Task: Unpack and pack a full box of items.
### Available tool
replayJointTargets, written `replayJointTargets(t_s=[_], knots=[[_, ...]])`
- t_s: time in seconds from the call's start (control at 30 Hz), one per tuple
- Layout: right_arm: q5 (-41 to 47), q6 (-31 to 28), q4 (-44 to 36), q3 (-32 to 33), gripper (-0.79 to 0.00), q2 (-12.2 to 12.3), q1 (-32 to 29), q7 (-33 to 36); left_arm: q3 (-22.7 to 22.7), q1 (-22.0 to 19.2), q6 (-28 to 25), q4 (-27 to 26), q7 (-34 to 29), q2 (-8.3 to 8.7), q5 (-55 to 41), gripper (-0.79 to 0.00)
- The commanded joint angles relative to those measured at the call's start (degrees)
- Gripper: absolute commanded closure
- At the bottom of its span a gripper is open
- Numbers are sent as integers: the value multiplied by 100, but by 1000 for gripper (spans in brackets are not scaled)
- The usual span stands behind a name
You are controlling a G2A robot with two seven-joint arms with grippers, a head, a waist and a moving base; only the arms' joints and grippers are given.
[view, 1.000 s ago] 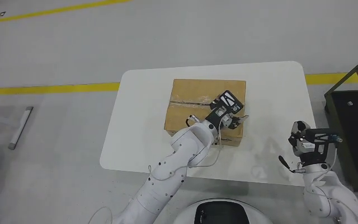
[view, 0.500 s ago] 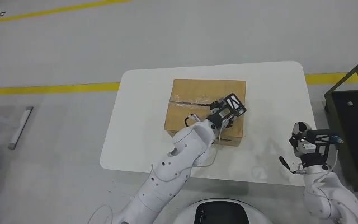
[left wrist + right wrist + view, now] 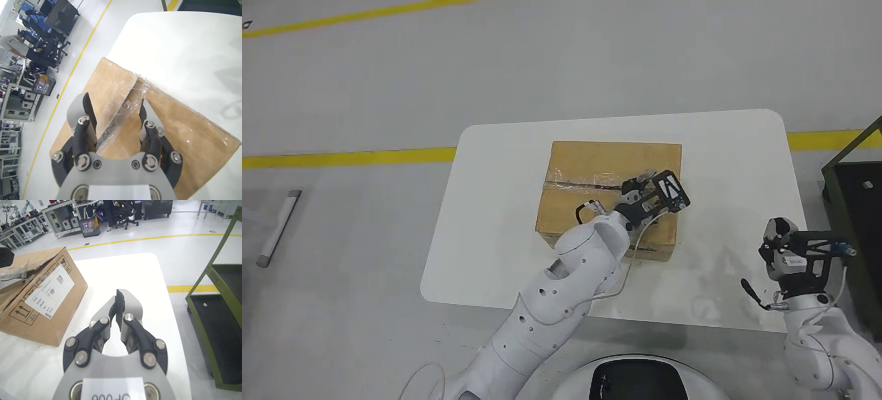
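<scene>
Left gripper [image 3: 114,99] turned, shifted along box [image 3: 582,170] top; now wide open, empty, straddling torn tape [image 3: 111,123] seam. Box mid-counter [image 3: 722,150]. Right gripper [image 3: 116,302] closed, empty, over counter, well apart from box. Green cart [image 3: 217,306] beside counter.

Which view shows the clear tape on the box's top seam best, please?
The left wrist view: the crumpled tape lies close-up, framed by the open left gripper. The top view shows a thin shiny line; the right wrist view, a crumpled scrap.
</scene>
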Motion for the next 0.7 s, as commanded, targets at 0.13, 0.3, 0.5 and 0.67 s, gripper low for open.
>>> replayJointTargets(t_s=[0.13,0.3,0.5,0.67], knots=[[139,-39,64,-6,0,-14,40,24,-16,-3,50,88,71,-32,144,-369],[173,-63,111,-33,0,-25,72,34,-47,8,103,112,118,-59,217,-345],[168,-66,124,-58,0,-35,112,60,-150,26,162,111,170,-81,225,0],[147,-61,133,-85,0,-43,128,77,-248,59,222,104,217,-99,186,0]])
